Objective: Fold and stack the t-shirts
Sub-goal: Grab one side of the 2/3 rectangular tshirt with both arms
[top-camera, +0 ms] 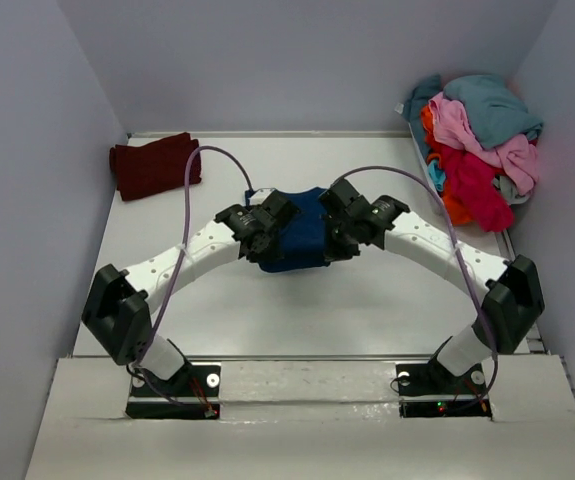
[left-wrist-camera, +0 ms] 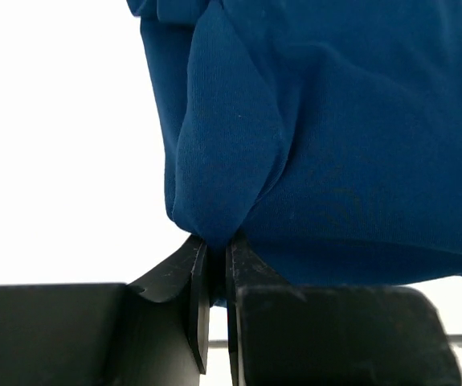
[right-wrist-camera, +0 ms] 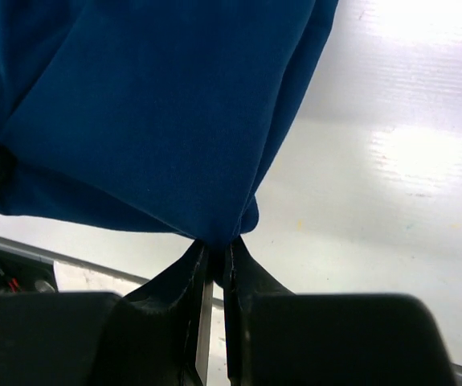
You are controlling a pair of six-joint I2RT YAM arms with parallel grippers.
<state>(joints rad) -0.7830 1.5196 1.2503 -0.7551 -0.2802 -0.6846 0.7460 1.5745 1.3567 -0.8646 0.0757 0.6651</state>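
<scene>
Over the table (top-camera: 387,310) the navy blue t-shirt (top-camera: 302,245) hangs bunched, centre, long axis left-right. Folded maroon t-shirt (top-camera: 154,165) lies far left. Left gripper (left-wrist-camera: 214,245) and right gripper (right-wrist-camera: 214,245) each pinch one navy end; left's nearer the maroon.

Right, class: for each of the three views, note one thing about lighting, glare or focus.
Top external: even light, everything sharp. Left wrist: the table behind the navy t-shirt is blown out to white. Right wrist: bright glare patches on the table.
</scene>
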